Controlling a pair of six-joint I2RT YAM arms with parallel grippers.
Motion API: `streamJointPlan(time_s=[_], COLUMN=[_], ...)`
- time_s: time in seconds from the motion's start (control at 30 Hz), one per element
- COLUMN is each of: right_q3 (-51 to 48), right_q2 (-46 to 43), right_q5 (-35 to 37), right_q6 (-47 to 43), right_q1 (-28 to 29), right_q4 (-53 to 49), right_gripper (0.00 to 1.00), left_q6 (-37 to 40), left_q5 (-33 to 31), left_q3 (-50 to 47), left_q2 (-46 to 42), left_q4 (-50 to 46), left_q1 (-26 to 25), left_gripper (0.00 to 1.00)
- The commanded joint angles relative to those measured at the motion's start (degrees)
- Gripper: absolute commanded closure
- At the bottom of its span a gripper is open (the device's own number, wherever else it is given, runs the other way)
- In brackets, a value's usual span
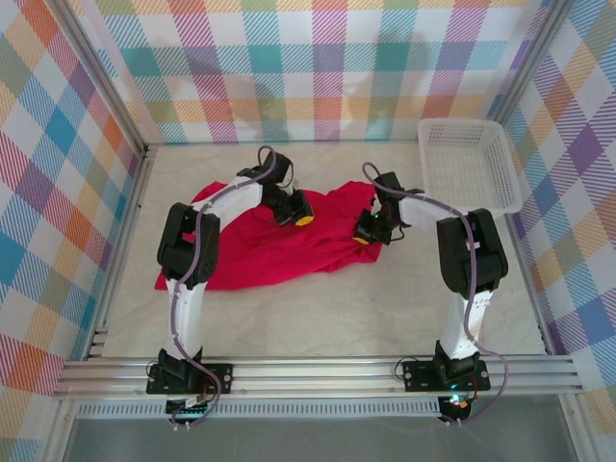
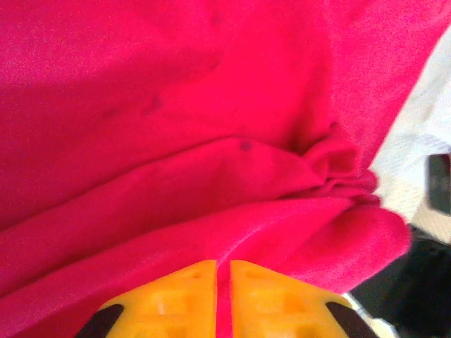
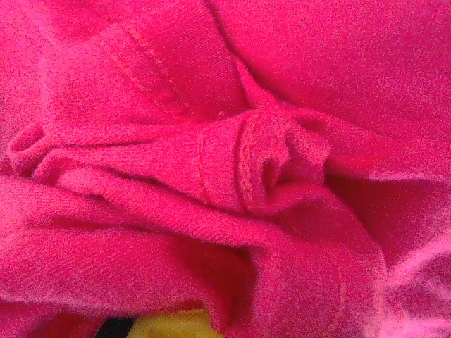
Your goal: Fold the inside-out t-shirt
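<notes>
Red t-shirt (image 1: 258, 256) between the jaws of left gripper (image 2: 223, 273) and right gripper (image 1: 367, 235)

Rumpled bright red t-shirt (image 1: 260, 252), loosely spread out, right edge bunched

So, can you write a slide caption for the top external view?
Left gripper and right gripper down on a crumpled red t-shirt; white basket at far right.

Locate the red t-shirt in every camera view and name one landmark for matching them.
Top external: the t-shirt lies spread mid-table, its right end at the right tool.
Left wrist: t-shirt runs from the top edge down to the left tool.
Right wrist: bunched t-shirt folds, a stitched hem near the centre.
Shared landmark: the tools' yellow fingers against the red cloth.
</notes>
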Motion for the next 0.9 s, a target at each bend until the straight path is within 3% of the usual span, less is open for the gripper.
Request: streamJointPlan(time_s=[0.0,0.07,0.17,0.43,0.5,0.57,0.63,0.77,0.87], right_q3=[3.45,2.79,1.30,0.97,1.22,1.25,1.58,1.73,3.77], right_q2=[-3.23,-4.24,-5.69,-6.89,-7.19,-7.60,-7.86,-6.44,-2.88], right_q5=[-1.11,-2.06,-3.05,-3.70,-4.18,-4.09,-2.45,3.48,7.17], right_q6=[-1.04,-0.89,-0.36,-0.15,-0.27,-1.15,-2.90,-5.96,-7.30], right_q1=[0.46,0.45,0.44,0.48,0.45,0.44,0.41,0.24,0.00], right_q4=[0.16,0.51,1.49,1.13,0.95,0.12,-2.05,-5.36,-7.01], right_gripper=[0.99,1.00,1.00,1.00,1.00,1.00,1.00,1.00,1.00], left_q6=[5.40,6.88,7.29,5.92,6.17,7.22,7.82,8.26,8.13], left_q5=[-3.92,-5.14,-3.22,-3.65,-5.55,-8.05,-9.80,-10.71,-7.96], left_q3=[-2.71,-3.91,-3.97,2.11,5.21,9.61,13.15,15.15,13.47], left_q2=[-7.26,-7.51,-5.16,2.18,4.29,6.32,6.78,2.36,-1.96], left_q4=[-1.42,-1.19,-0.36,-0.75,-3.05,-7.29,-11.24,-14.58,-13.99], left_q1=[-3.29,-4.56,-5.36,-6.73,-6.65,-6.26,-5.63,-4.63,-4.45], left_gripper=[0.72,0.59,0.50,0.49,0.55,0.80,0.99,1.00,1.00])
